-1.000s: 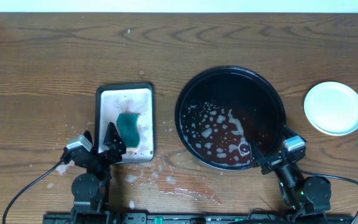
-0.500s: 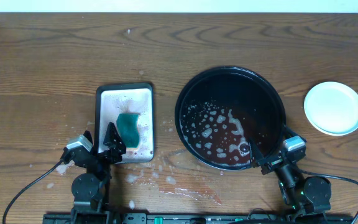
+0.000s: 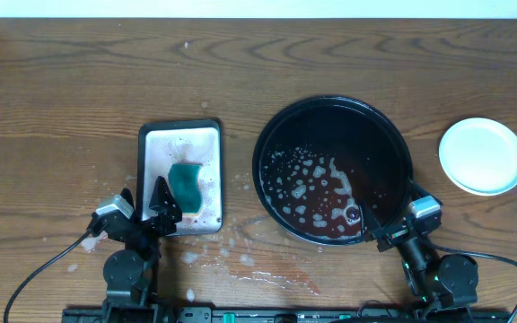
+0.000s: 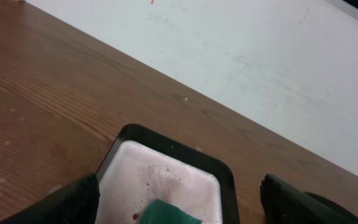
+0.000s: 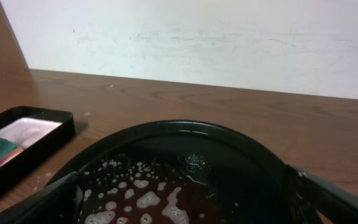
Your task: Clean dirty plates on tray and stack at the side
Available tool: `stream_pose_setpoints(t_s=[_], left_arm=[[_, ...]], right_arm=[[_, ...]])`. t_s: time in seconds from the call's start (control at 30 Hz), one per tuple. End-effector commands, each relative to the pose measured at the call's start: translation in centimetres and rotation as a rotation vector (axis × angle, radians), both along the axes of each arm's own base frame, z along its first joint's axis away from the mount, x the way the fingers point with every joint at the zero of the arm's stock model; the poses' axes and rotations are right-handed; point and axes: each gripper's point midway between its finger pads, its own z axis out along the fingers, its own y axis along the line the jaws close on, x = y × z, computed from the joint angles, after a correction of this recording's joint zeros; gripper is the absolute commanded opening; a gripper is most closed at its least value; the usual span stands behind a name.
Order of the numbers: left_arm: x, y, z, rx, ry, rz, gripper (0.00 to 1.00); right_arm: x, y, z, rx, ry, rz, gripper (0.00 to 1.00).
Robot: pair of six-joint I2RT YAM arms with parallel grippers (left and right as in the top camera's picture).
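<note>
Plates [image 3: 482, 156] well right of tray [image 3: 330, 121]; right gripper [image 3: 389, 208] at tray's near rim, jaws apart

Left end effector [image 3: 146, 201] and right end effector [image 3: 390, 212], both spread wide.

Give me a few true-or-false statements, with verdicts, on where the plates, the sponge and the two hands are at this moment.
1. The black tray holds no plates, only suds and reddish liquid. True.
2. The plates sit to the left of the black tray. False: they sit on the table to its right, apart from it.
3. The green sponge lies in the small rectangular tray. True.
4. The right hand is holding a plate. False: it is open and empty, at the near rim of the black tray.
5. The left hand is shut on the sponge. False: it is open, at the near end of the small rectangular tray.
</note>
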Motion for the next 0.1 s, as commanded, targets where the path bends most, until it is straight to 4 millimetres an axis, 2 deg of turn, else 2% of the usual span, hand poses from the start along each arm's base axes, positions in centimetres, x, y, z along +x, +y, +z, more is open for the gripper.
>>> stream_pose_setpoints(t_s=[0.0, 0.07], left_arm=[[0.05, 0.07, -1.78, 0.001, 0.038, 0.002, 0.83], [0.05, 0.07, -1.78, 0.001, 0.038, 0.002, 0.83]], right_arm=[[-0.07, 0.17, -0.07, -0.010, -0.004, 0.007, 0.99], [-0.07, 0.17, -0.07, -0.010, -0.004, 0.007, 0.99]])
